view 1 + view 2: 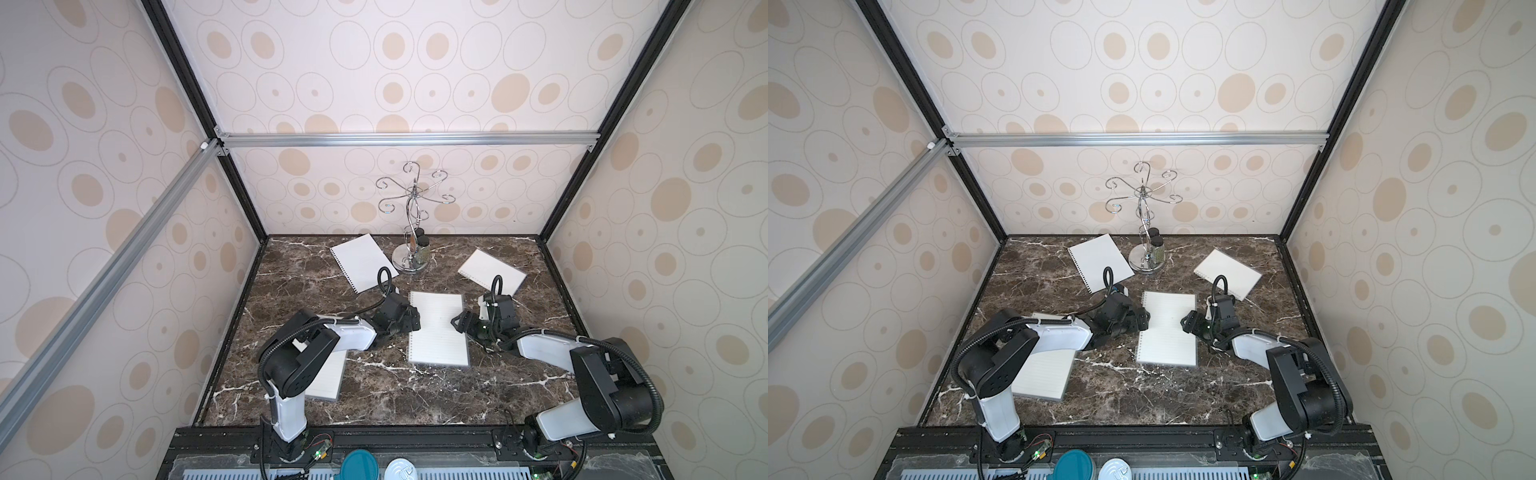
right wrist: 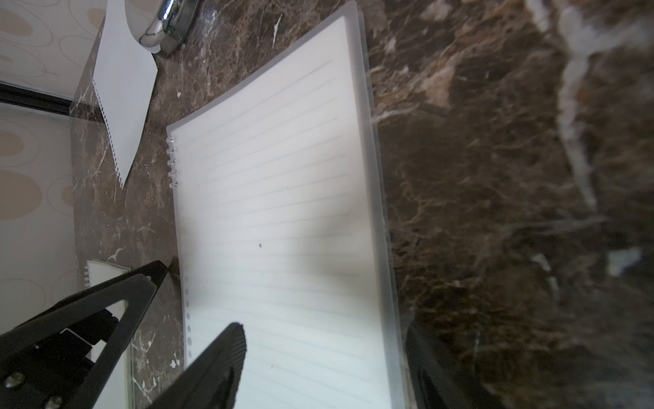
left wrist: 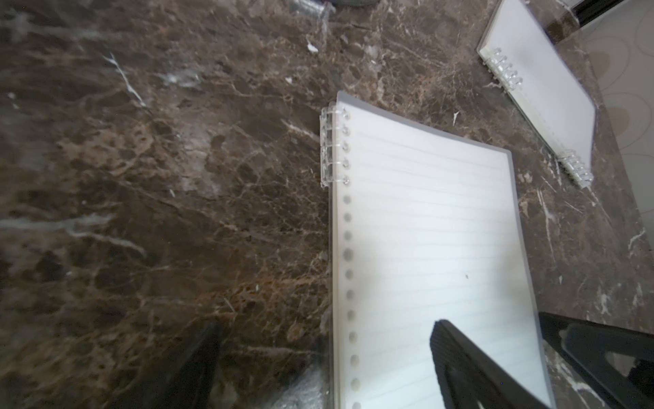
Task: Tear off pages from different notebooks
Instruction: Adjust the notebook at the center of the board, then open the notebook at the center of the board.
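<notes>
In a top view the middle notebook (image 1: 438, 328) is flanked by the open left pincer (image 1: 412, 322) and open right pincer (image 1: 457, 322). In the left wrist view its holed edge (image 3: 348, 255), between the jaws, should be pinned flat. In the right wrist view only the top page (image 2: 276, 194) should be pinched.

Both arms wear white plastic shells (image 1: 351, 332) between black joint housings (image 1: 299, 365); black corrugated cable hoses (image 1: 658, 395) loop alongside, ending in ribbed black fingers (image 2: 223, 354).

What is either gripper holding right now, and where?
Nothing: both the left gripper and right gripper stand open at opposite edges of the middle notebook.
</notes>
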